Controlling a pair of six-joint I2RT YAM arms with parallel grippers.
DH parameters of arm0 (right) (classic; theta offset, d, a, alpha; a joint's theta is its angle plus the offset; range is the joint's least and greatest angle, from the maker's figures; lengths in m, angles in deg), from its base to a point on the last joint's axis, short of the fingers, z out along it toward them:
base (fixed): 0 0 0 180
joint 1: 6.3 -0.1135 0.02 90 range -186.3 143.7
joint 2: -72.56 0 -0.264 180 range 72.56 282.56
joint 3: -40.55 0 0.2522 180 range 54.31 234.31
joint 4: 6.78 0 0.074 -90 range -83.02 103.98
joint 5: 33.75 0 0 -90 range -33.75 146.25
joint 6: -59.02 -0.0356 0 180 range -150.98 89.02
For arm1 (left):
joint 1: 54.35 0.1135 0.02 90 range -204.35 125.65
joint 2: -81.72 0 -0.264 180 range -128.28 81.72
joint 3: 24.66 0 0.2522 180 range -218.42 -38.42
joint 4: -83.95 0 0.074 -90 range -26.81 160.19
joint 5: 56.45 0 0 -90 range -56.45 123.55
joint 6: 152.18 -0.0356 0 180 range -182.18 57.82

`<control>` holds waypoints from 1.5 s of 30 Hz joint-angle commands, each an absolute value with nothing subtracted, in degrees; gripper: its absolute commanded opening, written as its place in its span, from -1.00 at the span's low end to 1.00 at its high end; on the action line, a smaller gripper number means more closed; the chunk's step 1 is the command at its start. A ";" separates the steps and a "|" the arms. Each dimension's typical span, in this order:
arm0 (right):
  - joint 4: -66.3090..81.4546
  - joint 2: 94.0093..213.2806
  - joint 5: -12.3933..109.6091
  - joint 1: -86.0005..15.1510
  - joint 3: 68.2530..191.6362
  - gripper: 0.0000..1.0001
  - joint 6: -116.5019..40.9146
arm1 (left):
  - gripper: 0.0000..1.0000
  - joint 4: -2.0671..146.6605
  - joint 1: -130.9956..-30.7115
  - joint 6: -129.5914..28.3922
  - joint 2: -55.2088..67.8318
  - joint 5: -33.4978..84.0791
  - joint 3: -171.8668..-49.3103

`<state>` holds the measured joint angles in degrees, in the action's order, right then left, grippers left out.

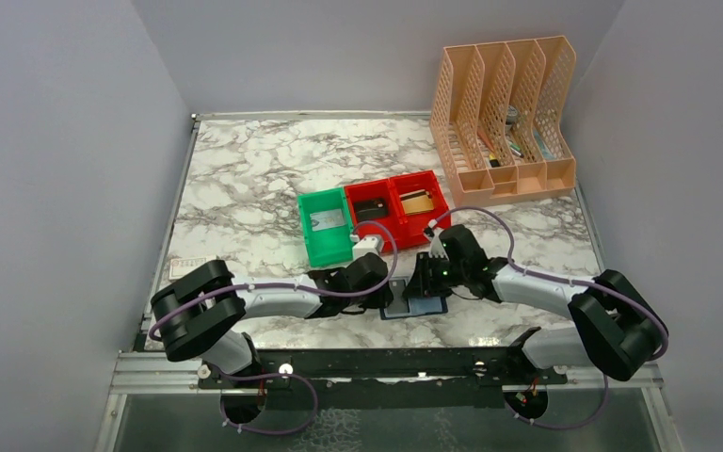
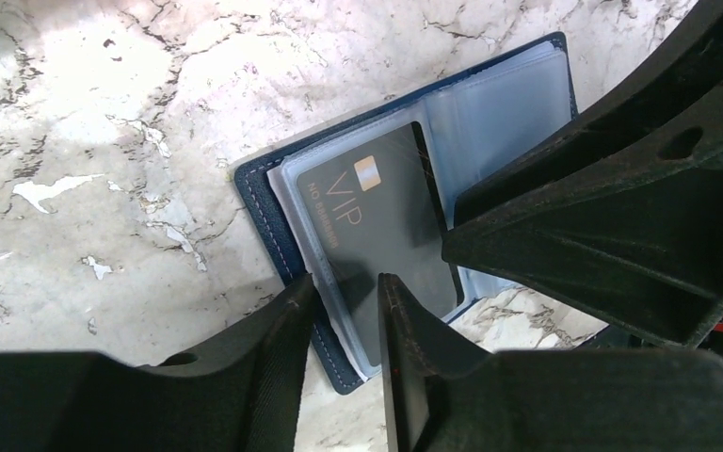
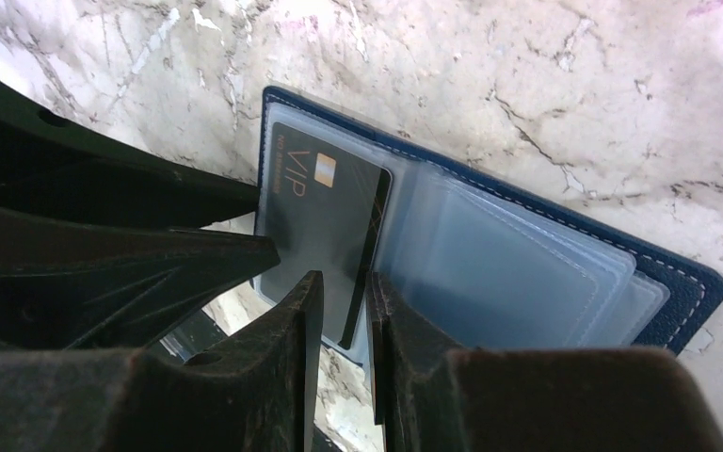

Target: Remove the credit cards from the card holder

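Left wrist view: the stiff, slick black VIP card [image 2: 377,226], sleeved in the navy bifold card holder [image 2: 508,113], lies flat below the part-open jaws of the left gripper [image 2: 344,306], not clamped.

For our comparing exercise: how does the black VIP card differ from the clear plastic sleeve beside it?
The black plastic VIP card is opaque; the clear plastic sleeve is see-through. The card bears gold VIP lettering; the sleeve is blank. Both lie flat in the open navy-blue card holder.
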<state>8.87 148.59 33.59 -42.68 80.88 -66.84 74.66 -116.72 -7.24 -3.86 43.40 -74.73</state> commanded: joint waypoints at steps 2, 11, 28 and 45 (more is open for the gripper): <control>12.07 148.43 35.89 -42.85 80.80 -0.51 -66.41 | -0.30 71.98 -117.35 -7.73 -3.39 44.62 -77.32; 12.08 150.21 37.71 -42.85 79.18 -0.51 -68.48 | -0.51 71.64 -118.02 -10.27 -7.21 42.12 -79.91; 14.12 147.46 40.00 -42.77 76.52 -0.49 -70.50 | -0.65 67.54 -120.30 -5.86 -8.79 47.75 -77.97; 13.90 145.92 39.61 -42.68 75.72 -0.47 -69.64 | -0.53 60.55 -123.46 -5.58 -9.87 55.03 -83.88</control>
<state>9.50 146.23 36.94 -42.68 78.01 -70.81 66.68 -122.71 -6.04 -9.37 50.76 -83.11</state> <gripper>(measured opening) 0.256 0.219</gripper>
